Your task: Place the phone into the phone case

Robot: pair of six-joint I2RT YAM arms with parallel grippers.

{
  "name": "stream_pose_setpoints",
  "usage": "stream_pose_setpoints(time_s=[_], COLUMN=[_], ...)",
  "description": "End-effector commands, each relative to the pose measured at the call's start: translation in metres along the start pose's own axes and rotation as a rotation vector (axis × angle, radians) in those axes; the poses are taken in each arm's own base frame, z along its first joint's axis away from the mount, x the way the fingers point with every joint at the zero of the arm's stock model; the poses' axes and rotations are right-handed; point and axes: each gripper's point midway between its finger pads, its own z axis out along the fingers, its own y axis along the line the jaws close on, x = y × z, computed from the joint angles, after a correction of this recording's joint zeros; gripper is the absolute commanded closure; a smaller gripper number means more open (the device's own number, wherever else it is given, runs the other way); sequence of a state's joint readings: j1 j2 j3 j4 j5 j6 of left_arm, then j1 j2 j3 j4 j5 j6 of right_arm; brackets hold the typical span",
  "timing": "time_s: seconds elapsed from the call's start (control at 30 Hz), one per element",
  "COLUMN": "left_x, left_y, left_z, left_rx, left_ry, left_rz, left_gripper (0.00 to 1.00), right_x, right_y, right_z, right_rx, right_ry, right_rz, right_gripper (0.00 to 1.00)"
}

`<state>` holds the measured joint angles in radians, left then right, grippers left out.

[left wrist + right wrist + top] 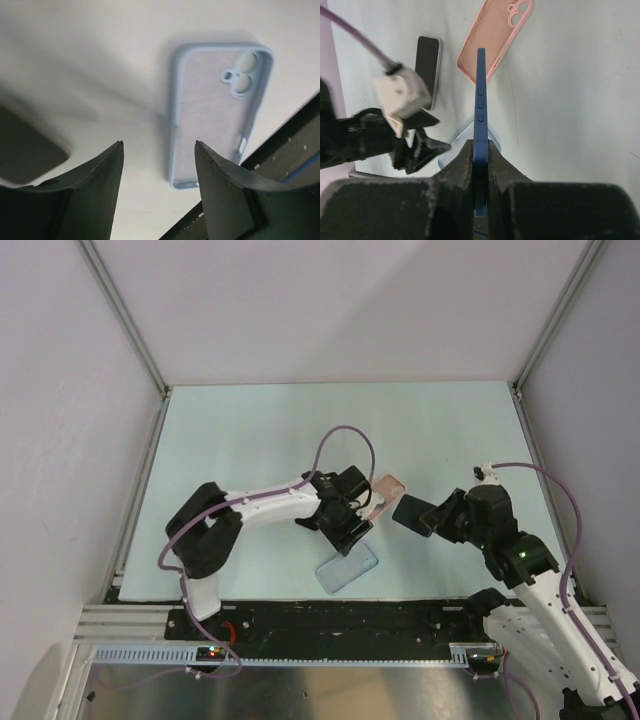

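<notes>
The phone, with a black screen and a light rim, lies flat on the table left of the salmon-pink phone case. The case lies open side up and empty and also shows in the top view. In the left wrist view the phone is a dark blur at the left edge. My left gripper is open and empty, hovering just above the table beside the phone. My right gripper is shut on a dark blue phone-sized slab, held edge-up with its side buttons showing, right of the case.
A light blue case with camera holes lies open side up near the table's front edge, partly under the held slab in the right wrist view. The black rail runs along the front edge.
</notes>
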<state>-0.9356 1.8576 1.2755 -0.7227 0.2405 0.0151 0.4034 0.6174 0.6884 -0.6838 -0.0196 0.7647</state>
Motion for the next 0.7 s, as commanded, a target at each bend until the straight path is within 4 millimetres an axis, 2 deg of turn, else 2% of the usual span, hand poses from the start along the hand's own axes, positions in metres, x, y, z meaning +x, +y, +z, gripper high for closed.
stream_pose_setpoints(time_s=[0.0, 0.03, 0.07, 0.1, 0.13, 0.17, 0.2, 0.3, 0.47, 0.67], left_x=[-0.035, -0.036, -0.026, -0.026, -0.015, -0.001, 0.006, 0.029, 0.047, 0.046], left_y=[0.044, 0.048, 0.054, 0.052, 0.052, 0.049, 0.050, 0.040, 0.024, 0.004], left_z=[-0.062, -0.073, -0.077, -0.087, -0.093, -0.088, -0.092, -0.086, -0.065, -0.043], left_rx=[-0.350, -0.390, -0.445, -0.459, -0.477, -0.485, -0.499, -0.501, -0.472, -0.454], left_ry=[-0.256, -0.314, -0.346, -0.432, -0.497, -0.544, -0.611, -0.727, -0.790, -0.761], left_rz=[-0.242, -0.355, -0.449, -0.562, -0.644, -0.737, -0.811, -0.975, -1.125, -1.140], left_gripper=[0.37, 0.39, 0.43, 0.46, 0.48, 0.49, 0.50, 0.51, 0.52, 0.50], right_x=[-0.013, -0.012, -0.009, -0.007, -0.004, -0.002, 0.001, 0.006, 0.013, 0.017], right_y=[0.022, 0.022, 0.022, 0.022, 0.022, 0.023, 0.024, 0.028, 0.032, 0.033], right_z=[-0.004, -0.004, -0.003, -0.004, -0.003, -0.004, -0.004, -0.005, -0.004, -0.006], right_rx=[-0.079, -0.079, -0.080, -0.082, -0.084, -0.086, -0.089, -0.105, -0.106, -0.101], right_ry=[-0.041, -0.038, -0.030, -0.025, -0.017, -0.012, -0.006, 0.007, 0.011, 0.011], right_rz=[-0.032, -0.035, -0.040, -0.045, -0.049, -0.054, -0.057, -0.071, -0.089, -0.107], right_gripper=[1.00, 1.00, 1.00, 1.00, 1.00, 1.00, 1.00, 1.00, 1.00, 1.00])
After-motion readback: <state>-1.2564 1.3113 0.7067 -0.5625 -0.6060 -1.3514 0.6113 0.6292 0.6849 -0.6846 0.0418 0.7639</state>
